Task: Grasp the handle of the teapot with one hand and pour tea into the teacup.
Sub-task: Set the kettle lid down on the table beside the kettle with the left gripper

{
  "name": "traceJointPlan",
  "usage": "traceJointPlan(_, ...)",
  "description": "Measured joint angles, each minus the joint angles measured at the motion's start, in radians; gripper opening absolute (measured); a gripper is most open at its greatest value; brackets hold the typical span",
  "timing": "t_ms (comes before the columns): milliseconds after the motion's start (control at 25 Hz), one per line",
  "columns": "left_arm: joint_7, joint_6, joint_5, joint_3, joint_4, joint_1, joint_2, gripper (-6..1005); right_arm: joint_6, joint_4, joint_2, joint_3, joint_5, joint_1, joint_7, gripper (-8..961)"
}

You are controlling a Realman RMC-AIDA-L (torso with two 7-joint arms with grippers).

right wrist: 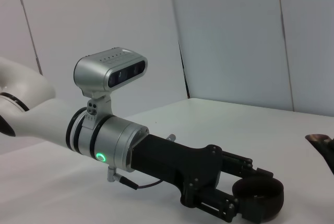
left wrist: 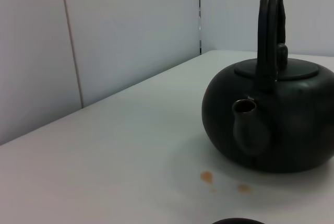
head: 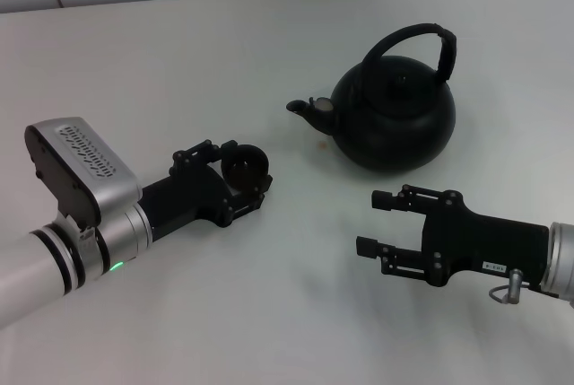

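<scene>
The matte-black teapot (head: 395, 120) stands on the white table at the back right, its stubby spout (head: 309, 109) pointing toward the left arm. The arched handle (head: 421, 37) rises over the lid, and nothing holds it. My left gripper (head: 239, 177) is shut on the small black teacup (head: 244, 164), held low over the table left of the spout. My right gripper (head: 377, 222) is open, just in front of the teapot and apart from it. The left wrist view shows the teapot (left wrist: 271, 125) close, with the teacup rim (left wrist: 237, 221) barely in frame. The right wrist view shows the teacup (right wrist: 258, 197).
Small brown tea stains (left wrist: 207, 177) mark the table (head: 269, 313) below the spout. A pale panelled wall (left wrist: 104, 41) runs behind the table's far edge.
</scene>
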Motion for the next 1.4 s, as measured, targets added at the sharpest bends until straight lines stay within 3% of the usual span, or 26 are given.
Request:
traceJointPlan(320, 0.0, -0.001, -0.001, -0.002, -0.001, 0.001, 0.0, 700, -0.003, 0.0, 0.0, 0.0, 0.0, -0.003, 0.0, 693)
traceJointPlan(560, 0.0, -0.001, 0.0, -0.002, 0.0, 0.0, 0.0, 841, -0.006, 0.0, 0.0, 0.0, 0.0, -0.005, 0.0, 693)
traceJointPlan(960, 0.0, 0.023, 0.003, -0.001, 0.0, 0.005, 0.0, 842, -0.009, 0.0, 0.0, 0.0, 0.0, -0.004, 0.0, 693)
traceJointPlan(1400, -0.095, 0.303, 0.004, 0.035, 0.149, 0.147, 0.014, 841, -0.003, 0.0, 0.0, 0.0, 0.0, 0.002, 0.007, 693)
